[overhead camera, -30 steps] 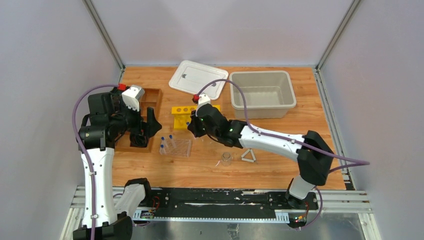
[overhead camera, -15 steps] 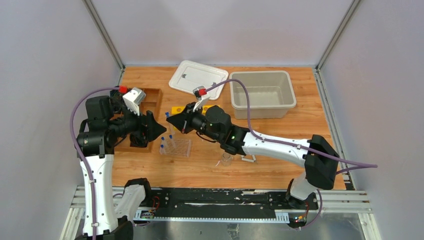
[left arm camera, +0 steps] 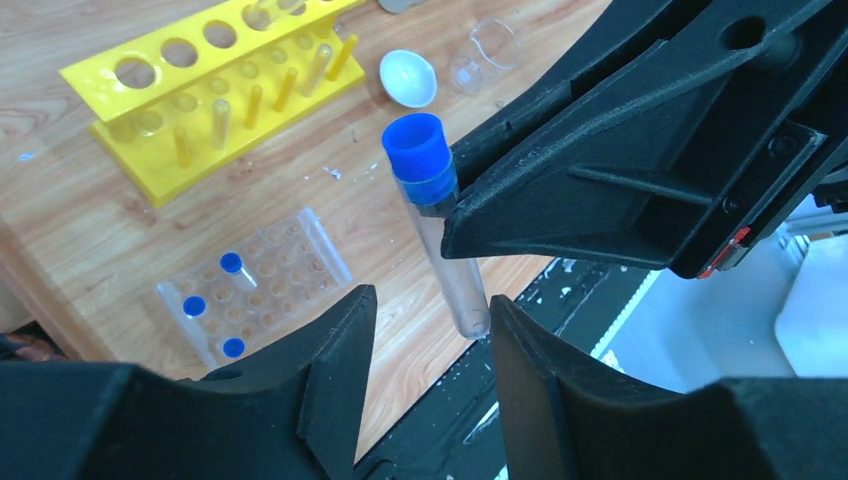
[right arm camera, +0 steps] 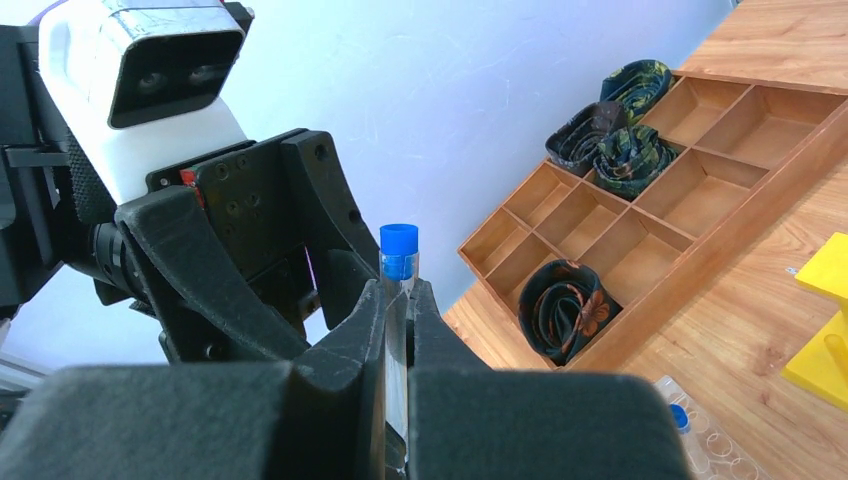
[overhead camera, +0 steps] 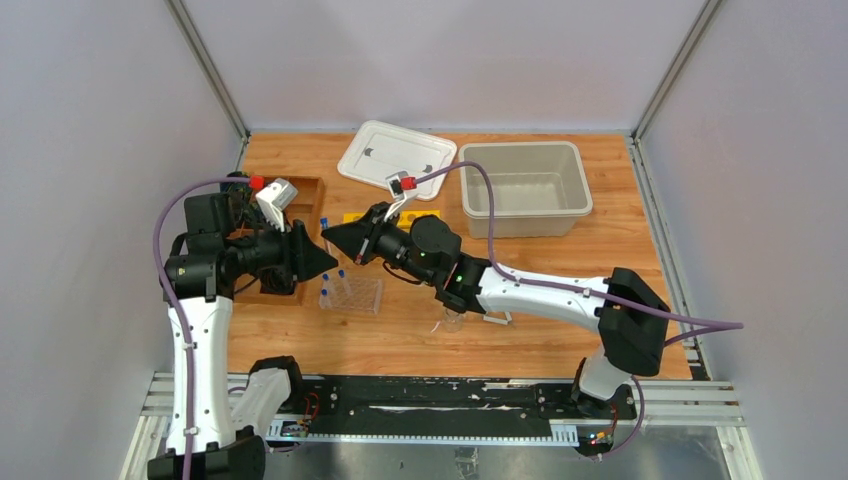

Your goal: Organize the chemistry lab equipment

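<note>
Handover trouble is what I'd watch for. The blue-capped tube hangs in the air above the tabletop, well clear of the clear plastic rack below, where three other capped tubes stand. If the right pincer lets go before the left pincer has a firm hold, the tube drops and could bounce off the wood or knock the racked ones. The tube also sits off-centre between the left jaws, nearer one finger, so a squeeze from there might shove it sideways and twist it in the right grip.

The right pincer is clamped tight on the tube just under its cap, with the cap poking out past the fingertips. The left pincer stands partly open, its jaws either side of the tube's lower end with a clear gap on one side. As far as I can tell, it holds nothing yet.
</note>
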